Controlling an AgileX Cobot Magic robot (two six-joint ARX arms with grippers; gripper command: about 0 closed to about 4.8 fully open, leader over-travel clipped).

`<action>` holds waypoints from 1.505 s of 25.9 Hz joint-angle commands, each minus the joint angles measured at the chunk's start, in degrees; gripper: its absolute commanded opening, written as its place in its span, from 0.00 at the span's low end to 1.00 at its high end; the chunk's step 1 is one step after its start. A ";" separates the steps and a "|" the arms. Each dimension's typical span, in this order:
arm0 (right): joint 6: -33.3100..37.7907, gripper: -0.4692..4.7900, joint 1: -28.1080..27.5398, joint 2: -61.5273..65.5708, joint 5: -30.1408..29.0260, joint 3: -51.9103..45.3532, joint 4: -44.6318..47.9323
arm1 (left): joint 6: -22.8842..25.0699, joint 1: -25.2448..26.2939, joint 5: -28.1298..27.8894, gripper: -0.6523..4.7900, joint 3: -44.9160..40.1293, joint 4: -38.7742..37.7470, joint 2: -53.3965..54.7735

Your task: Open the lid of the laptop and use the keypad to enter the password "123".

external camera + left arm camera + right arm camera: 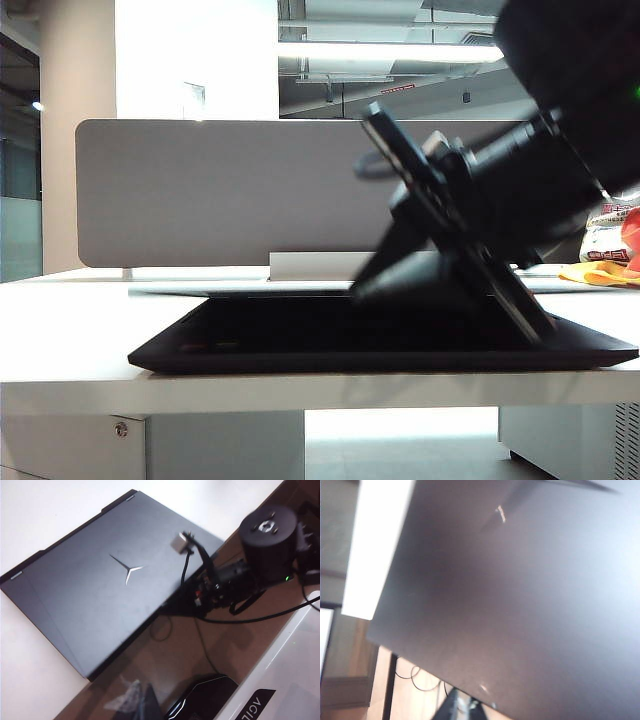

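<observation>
Quick look at where you're at: the laptop (300, 345) sits flat on the white table (60, 380) with the lid (100, 590) only partly raised, so the keypad is hidden under it. The Y-shaped emblem (127, 570) faces up in the left wrist view.

Your right gripper (365, 288) comes down at a slant from the upper right of the exterior view. Its tips are right at the laptop's raised lid edge, near the middle of the machine. It's pretty blurred there. In the right wrist view the lid fills nearly everything ahead of the hand, and two dark fingertips (451, 709) poke in at the lid's edge, close to each other. Honestly can't tell if they're pinched on the edge or just sitting against it, so whether it's clenched or loose is a no-call from me.

Your left gripper shows up only at the bottom of the left wrist view. Its wrist camera looks down on the partly open laptop from above, with the right arm reaching in at the laptop's edge.

The grey partition (200, 190) stands beyond the hand, behind the laptop.
</observation>
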 commanded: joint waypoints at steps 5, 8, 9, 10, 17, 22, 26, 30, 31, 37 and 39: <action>-7.19 0.09 -1.68 -4.02 3.58 8.02 0.31 | 0.09 -0.02 -0.15 0.11 0.26 -0.11 -0.09; -7.23 0.09 -3.85 -5.05 3.23 9.11 -0.35 | 0.09 -0.02 -0.15 0.11 0.26 -0.87 -0.09; -7.23 0.09 -4.61 -5.46 2.93 9.46 -0.37 | 0.09 -0.02 -0.15 0.11 0.26 -1.05 -0.09; -7.56 0.09 -5.49 -6.14 2.84 9.99 -0.79 | 0.09 -0.02 -0.15 0.11 0.26 -1.03 -0.09; -11.50 0.09 -8.57 -8.87 1.95 15.04 -7.87 | 0.07 -0.02 -0.15 0.11 0.26 -0.92 -0.09; -8.44 0.09 -7.63 -8.87 -9.84 14.84 -10.21 | 0.07 -0.02 -0.17 0.11 0.26 -0.92 -0.09; -9.53 0.09 -1.81 -8.90 -14.73 14.86 -14.97 | 0.04 -0.02 -0.17 0.11 0.17 -0.96 0.17; -21.07 0.09 3.43 -8.81 -2.51 14.84 -29.40 | 0.04 0.00 -0.17 0.11 -0.11 -0.74 0.98; -23.12 0.09 3.39 -8.81 0.28 14.82 -32.15 | 0.07 0.00 -0.15 0.11 -0.57 -0.11 1.51; -28.00 0.09 -3.61 -8.79 4.85 14.82 -35.01 | 1.88 0.00 -0.11 0.11 -1.60 1.62 5.99; -29.29 0.09 -6.19 -8.74 5.01 14.82 -35.36 | 2.47 0.00 -0.04 0.11 -1.60 2.23 7.32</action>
